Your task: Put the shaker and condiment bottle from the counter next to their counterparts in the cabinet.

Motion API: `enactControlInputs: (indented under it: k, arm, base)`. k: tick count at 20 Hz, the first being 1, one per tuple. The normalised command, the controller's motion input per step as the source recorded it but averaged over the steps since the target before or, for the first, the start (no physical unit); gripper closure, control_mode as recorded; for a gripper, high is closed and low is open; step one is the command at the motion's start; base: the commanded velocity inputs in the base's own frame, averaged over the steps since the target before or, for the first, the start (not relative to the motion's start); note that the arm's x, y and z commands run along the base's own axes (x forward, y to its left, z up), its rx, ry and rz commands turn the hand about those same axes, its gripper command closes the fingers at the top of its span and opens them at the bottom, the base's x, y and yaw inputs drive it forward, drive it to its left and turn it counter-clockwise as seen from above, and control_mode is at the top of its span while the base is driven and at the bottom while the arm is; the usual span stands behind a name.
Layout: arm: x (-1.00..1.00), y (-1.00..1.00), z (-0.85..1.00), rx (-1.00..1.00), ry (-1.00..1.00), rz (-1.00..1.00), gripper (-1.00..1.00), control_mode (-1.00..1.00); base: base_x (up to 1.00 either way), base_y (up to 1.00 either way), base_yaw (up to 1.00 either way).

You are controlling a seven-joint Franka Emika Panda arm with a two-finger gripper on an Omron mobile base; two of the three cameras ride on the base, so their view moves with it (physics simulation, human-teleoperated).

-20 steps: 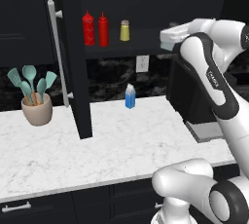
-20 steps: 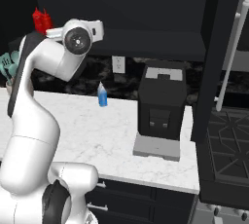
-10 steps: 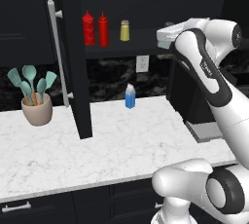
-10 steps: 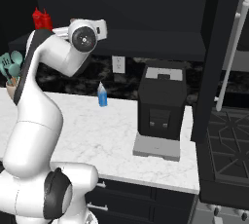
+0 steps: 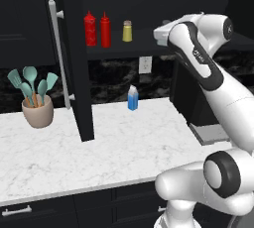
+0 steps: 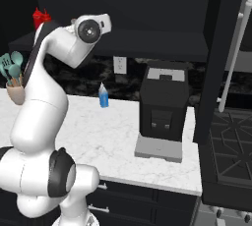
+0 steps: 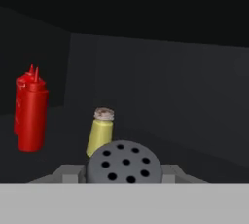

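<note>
Carton (image 5: 132, 97) alone on counter (image 5: 114, 147) below

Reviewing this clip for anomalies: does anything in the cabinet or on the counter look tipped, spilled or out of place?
One oddity: the yellow shaker leans in the hand view, though that may be camera roll. The two red bottles stand upright on the cabinet shelf, and the gripper holds the grey-capped shaker.
</note>
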Motion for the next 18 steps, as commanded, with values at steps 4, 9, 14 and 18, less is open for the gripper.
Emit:
enactControlInputs:
  k: [4, 9, 14, 18]
  arm:
    - [0.30, 0.08, -0.06, -0.04, 0.00, 0.10, 1.00, -1.00]
    - [0.33, 0.11, -0.06, 0.00, 0.00, 0.18, 1.00, -1.00]
    - [0.26, 0.01, -0.18, -0.06, 0.00, 0.11, 1.00, -1.00]
    - [0.24, 0.01, -0.26, -0.12, 0.00, 0.07, 1.00, -1.00]
  base:
    - [0.00, 0.00, 0.00]
    - [0.00, 0.00, 0.00]
    - [0.00, 0.00, 0.00]
    - [0.00, 0.00, 0.00]
